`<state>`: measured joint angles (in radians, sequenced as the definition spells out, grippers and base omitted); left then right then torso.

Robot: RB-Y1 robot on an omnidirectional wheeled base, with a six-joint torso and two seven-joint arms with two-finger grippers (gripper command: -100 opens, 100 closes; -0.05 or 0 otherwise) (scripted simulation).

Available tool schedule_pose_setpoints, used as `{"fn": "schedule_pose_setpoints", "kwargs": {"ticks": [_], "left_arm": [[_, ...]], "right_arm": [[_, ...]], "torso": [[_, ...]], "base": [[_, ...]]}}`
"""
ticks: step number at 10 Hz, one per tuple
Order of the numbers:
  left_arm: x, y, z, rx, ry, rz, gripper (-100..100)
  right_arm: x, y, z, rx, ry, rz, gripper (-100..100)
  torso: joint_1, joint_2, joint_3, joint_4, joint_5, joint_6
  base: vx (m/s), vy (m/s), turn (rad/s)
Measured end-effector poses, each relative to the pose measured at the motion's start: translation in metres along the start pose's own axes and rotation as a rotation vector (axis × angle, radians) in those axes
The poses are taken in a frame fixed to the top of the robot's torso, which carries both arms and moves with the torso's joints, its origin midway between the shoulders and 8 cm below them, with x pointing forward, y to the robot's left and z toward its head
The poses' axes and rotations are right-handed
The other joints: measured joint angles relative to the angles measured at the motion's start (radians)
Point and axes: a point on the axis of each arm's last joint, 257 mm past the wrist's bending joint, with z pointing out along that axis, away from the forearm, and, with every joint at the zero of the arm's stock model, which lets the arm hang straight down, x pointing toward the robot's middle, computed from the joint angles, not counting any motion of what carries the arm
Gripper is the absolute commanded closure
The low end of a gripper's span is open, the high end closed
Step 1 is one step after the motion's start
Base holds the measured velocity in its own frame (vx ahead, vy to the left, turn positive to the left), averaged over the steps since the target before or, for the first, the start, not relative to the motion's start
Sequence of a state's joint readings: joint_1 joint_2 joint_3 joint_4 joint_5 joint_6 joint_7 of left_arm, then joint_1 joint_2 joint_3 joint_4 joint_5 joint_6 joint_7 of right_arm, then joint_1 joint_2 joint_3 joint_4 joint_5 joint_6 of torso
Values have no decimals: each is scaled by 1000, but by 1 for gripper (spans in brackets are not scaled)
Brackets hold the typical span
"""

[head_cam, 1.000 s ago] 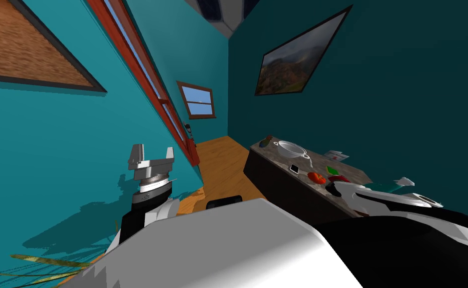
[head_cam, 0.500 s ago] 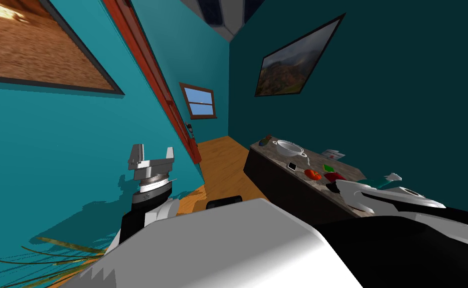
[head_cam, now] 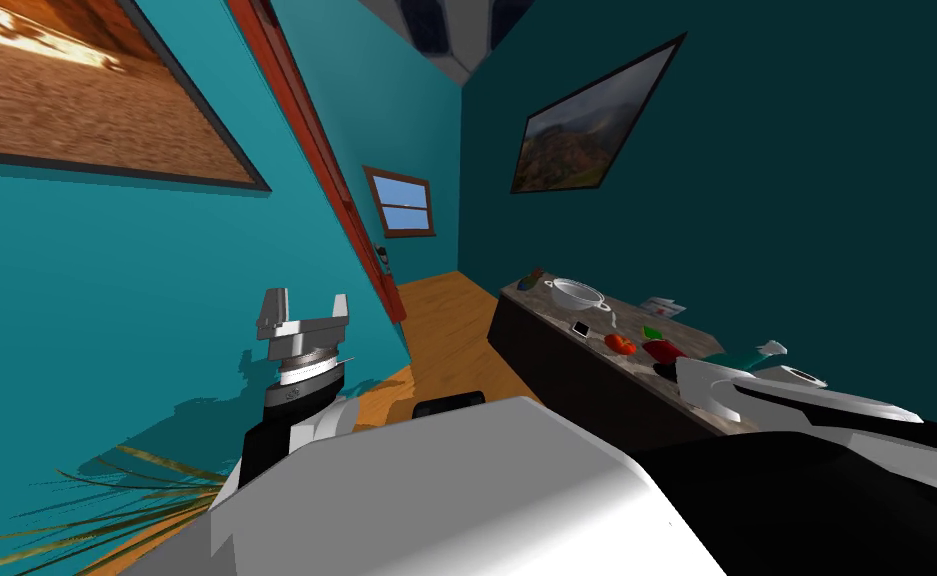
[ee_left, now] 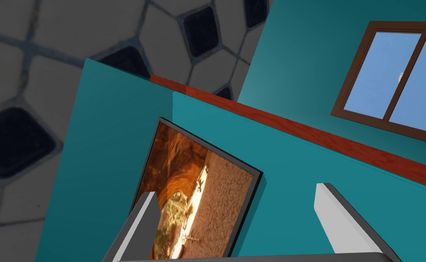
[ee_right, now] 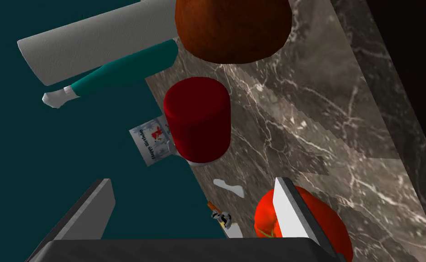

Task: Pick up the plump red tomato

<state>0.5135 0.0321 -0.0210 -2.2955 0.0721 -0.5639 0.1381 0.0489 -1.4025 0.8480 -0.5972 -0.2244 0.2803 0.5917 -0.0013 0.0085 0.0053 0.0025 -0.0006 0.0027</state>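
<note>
right hand open at the counter, tomato behind one finger

the right gripper (ee_right: 193,214) has its fingers apart with nothing between them. the tomato (ee_right: 337,234), red and round, sits on the marble counter (ee_right: 343,136) partly behind one finger (ee_right: 293,214), to the outer side of the gap rather than in it. whether finger and tomato touch i cannot tell.

just past the tomato from the gripper lies a dark red cup (ee_right: 198,120), on its side, near the tomato but apart from it. a small printed card (ee_right: 148,145) lies just beside the cup on the wall side. beyond the cup come a brown round thing (ee_right: 232,27), a teal-handled tool (ee_right: 125,70) with a white tip and a pale grey roll (ee_right: 93,43).

in the head view, farther along the counter from the tomato, lie a green thing (head_cam: 652,332), a small phone (head_cam: 583,328) and a white bowl (head_cam: 578,294).

the tomato lies near the counter's front edge, with a broad strip of bare marble running beside the cup on that side. the counter's back runs along a dark teal wall (ee_right: 48,159).

the left gripper (head_cam: 306,298) is raised at my left, fingers apart, holding nothing.
</note>
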Motion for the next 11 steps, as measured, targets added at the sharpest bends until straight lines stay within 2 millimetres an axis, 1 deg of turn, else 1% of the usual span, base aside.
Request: {"fn": "schedule_pose_setpoints", "kwargs": {"ticks": [3, 6, 11], "left_arm": [[0, 0, 0, 0, 0, 0, 0], [0, 0, 0, 0, 0, 0, 0], [0, 0, 0, 0, 0, 0, 0]], "right_arm": [[9, -4, -2, 18, 44, 167, -100], [18, -3, -5, 24, 88, 313, -100], [37, 8, -9, 30, 168, 540, -100]], "torso": [[-1, -1, -1, 0, 0, 0], [-2, -2, -1, 0, 0, 0], [-3, -3, -1, -1, -1, 0]], "base": [[-56, -13, 15], [-46, -21, 18], [-51, -32, 22]]}}
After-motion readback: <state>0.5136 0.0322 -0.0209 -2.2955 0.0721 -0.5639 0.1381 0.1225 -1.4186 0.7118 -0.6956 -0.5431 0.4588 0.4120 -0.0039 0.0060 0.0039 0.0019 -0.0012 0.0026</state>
